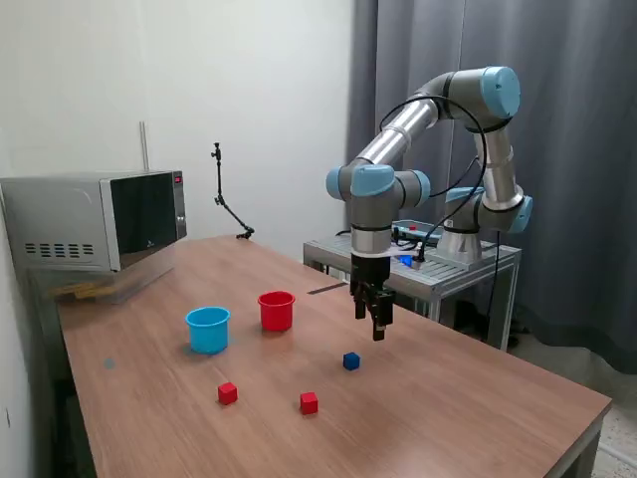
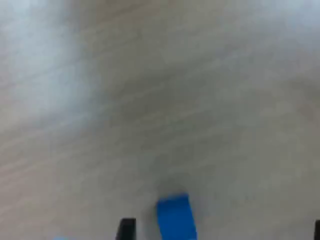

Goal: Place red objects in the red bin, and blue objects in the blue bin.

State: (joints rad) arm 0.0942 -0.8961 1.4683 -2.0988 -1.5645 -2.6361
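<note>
1. The black two-finger gripper (image 1: 377,327) hangs above the brown wooden desk (image 1: 478,418), holding nothing (its opening cannot be told).
2. A small dark blue cube (image 1: 351,361) lies just below it, right of the round red plastic tub (image 1: 277,311).

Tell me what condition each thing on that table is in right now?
Gripper: hanging above the table, holding nothing visible; open or shut unclear.
Blue cube: loose on the table.
Two red cubes: loose on the table.
Red bin: upright.
Blue bin: upright.
Microwave: door shut.
</note>
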